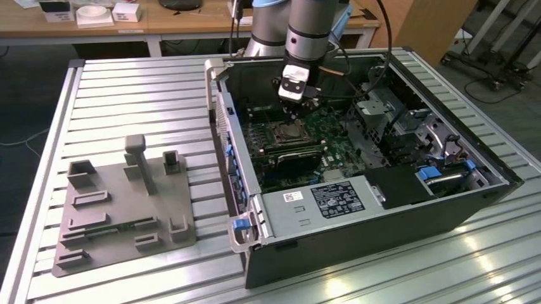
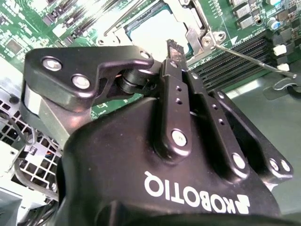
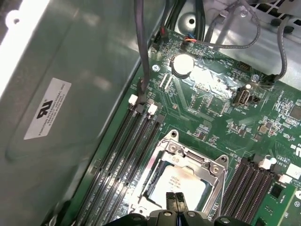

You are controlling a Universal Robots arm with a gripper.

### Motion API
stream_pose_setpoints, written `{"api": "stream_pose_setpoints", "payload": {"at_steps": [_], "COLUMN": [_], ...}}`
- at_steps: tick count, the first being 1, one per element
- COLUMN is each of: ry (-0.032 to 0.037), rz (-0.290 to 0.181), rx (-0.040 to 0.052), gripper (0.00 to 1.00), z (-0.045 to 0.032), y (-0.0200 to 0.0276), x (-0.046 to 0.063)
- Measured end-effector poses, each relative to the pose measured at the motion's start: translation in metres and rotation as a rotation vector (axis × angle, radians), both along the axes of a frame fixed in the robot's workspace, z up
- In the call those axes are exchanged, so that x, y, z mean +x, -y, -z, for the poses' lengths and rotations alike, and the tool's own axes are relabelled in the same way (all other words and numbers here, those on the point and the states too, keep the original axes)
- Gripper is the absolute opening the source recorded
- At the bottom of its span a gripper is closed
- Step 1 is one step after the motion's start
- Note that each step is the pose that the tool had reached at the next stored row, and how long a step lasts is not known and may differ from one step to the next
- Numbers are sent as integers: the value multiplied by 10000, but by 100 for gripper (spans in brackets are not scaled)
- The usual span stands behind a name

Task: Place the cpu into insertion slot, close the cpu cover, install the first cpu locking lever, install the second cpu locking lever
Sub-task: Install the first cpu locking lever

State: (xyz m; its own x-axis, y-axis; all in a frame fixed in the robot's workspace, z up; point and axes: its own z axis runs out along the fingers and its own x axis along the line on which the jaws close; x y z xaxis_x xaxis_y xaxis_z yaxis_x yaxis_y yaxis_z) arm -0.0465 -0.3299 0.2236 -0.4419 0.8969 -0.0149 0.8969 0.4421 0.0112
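First wrist view shows the claw (image 3: 174,200) clenched shut on nothing, hanging just above one edge of the cpu (image 3: 176,180), which lies flat in the insertion slot (image 3: 149,183), ringed by the cpu cover (image 3: 208,165).

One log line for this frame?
gripper: shut, over cpu | cpu: seated | cover: down around cpu | lever: looks unlatched

Slatted metal table (image 1: 127,82) — an open computer case (image 1: 355,234) and grey fixture plate (image 1: 118,209) rest on it.
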Motion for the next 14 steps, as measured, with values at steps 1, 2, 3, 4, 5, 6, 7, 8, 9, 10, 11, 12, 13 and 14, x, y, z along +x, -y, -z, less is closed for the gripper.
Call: {"api": "stream_pose_setpoints", "payload": {"at_steps": [1, 2, 3, 4, 5, 6, 7, 8, 9, 10, 11, 12, 13, 14], "ry": [0, 1, 1, 2, 3, 2, 1, 0, 0, 0, 0, 0, 0, 0], "rz": [-13, -33, -62, -105, -167, -261, -422, -581, -702, -763, -820, -897, -1001, -1147], "rx": [0, 1, 2, 3, 4, 2, 1, 1, 0, 0, 0, 0, 0, 0], "gripper": [10, 10, 10, 10, 10, 10, 10, 10, 10, 10, 10, 10, 10, 10], "z": [-5, -8, -10, -11, -11, -12, -12, -12, -12, -13, -13, -13, -13, -13], "y": [0, 0, 0, -1, -1, 0, 0, 0, 0, 0, 0, 0, 0, 0], "x": [0, 0, 0, 0, 0, 0, 0, 0, 0, 0, 0, 0, 0, 0]}}
